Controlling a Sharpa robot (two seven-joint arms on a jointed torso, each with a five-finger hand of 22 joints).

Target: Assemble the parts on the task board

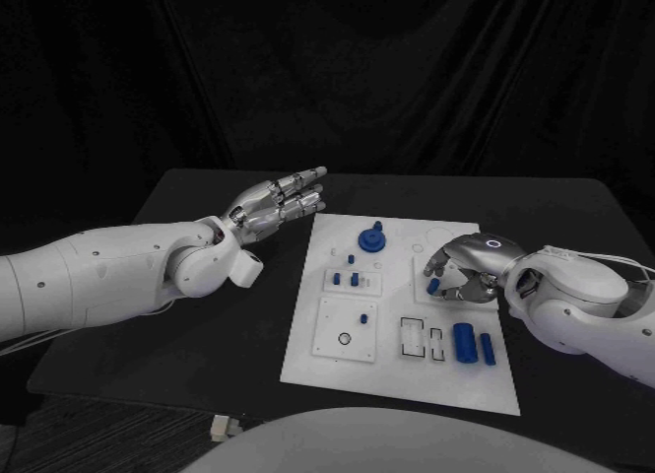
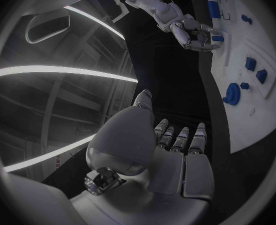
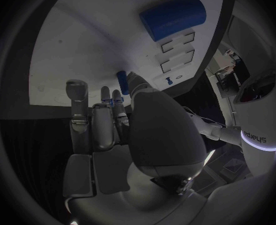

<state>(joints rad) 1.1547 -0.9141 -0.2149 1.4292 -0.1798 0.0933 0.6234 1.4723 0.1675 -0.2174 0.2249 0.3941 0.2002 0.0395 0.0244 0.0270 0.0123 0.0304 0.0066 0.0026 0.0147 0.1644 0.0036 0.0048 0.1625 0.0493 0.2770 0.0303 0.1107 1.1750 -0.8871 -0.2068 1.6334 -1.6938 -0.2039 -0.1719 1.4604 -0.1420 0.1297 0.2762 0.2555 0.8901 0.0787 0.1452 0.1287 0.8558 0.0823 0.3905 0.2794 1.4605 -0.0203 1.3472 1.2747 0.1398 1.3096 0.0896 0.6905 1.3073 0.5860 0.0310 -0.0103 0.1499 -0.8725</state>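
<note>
Left hand (image 1: 278, 205) hovers above the black table (image 1: 199, 325), just off the left edge of the task board (image 1: 398, 379). Fingers straight and slightly apart, pointing right, toward the board's far edge; nothing in it, released. Left wrist view confirms: palm (image 2: 169, 160) bare, fingers extended, board lying off to one side, not touched.

On the board, left to right: a round blue knob part (image 1: 371, 239) standing near the far edge; below it small blue pegs (image 1: 353, 279) seated in a raised white block; lower down a square plate with a small blue piece (image 1: 365, 318) and a ring-shaped hole. Then rectangular slots (image 1: 414, 336) in the board's near half, and beside them two blue cylinders (image 1: 475, 345) lying side by side.

Right hand (image 1: 465, 271) is over the board's right half, beyond the two cylinders and apart from them. Fingers curled downward around a small blue part (image 1: 435, 287), fingertips closing on it. Right wrist view shows that blue piece (image 3: 121, 80) at the fingertips, against the white board surface. Whether it is lifted clear or still seated on the board, cannot tell.
</note>
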